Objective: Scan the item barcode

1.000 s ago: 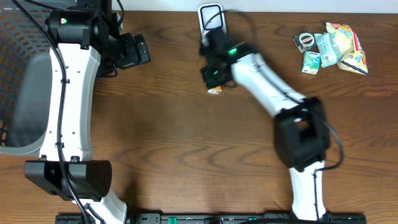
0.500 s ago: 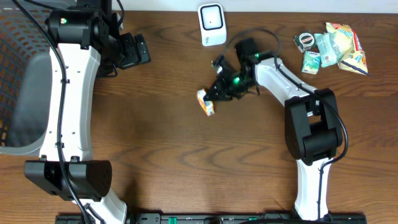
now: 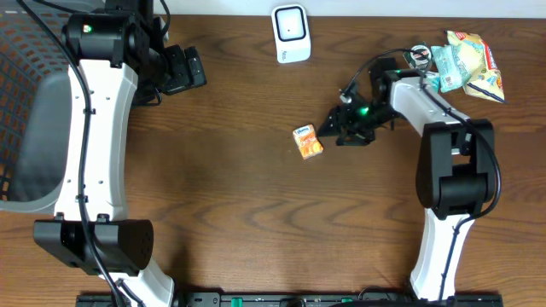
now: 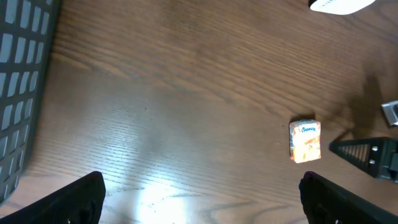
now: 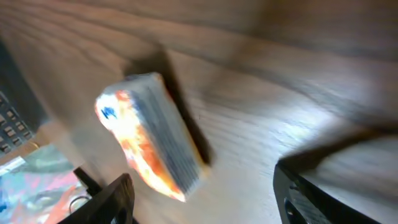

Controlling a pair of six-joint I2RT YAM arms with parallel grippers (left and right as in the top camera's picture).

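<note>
The item, a small orange box (image 3: pixel 308 141), lies on the wooden table near the middle, with nothing holding it. My right gripper (image 3: pixel 334 124) hovers just to its right, open and apart from it. In the right wrist view the box (image 5: pixel 149 146) lies ahead of the spread right gripper (image 5: pixel 205 205). The white scanner (image 3: pixel 291 22) stands at the table's back edge. Open and empty, my left gripper (image 3: pixel 183 68) hangs at the back left. The left wrist view shows the box (image 4: pixel 305 141) far right, beyond the left gripper (image 4: pixel 202 205).
A grey mesh basket (image 3: pixel 26 102) stands at the left edge. A pile of snack packets (image 3: pixel 461 64) lies at the back right, close behind the right arm. The scanner's corner (image 4: pixel 339 5) shows at the top of the left wrist view.
My right gripper swung away from the scanner to the right, opened and let the orange box go; the box now lies on the table. The left arm has not moved.
</note>
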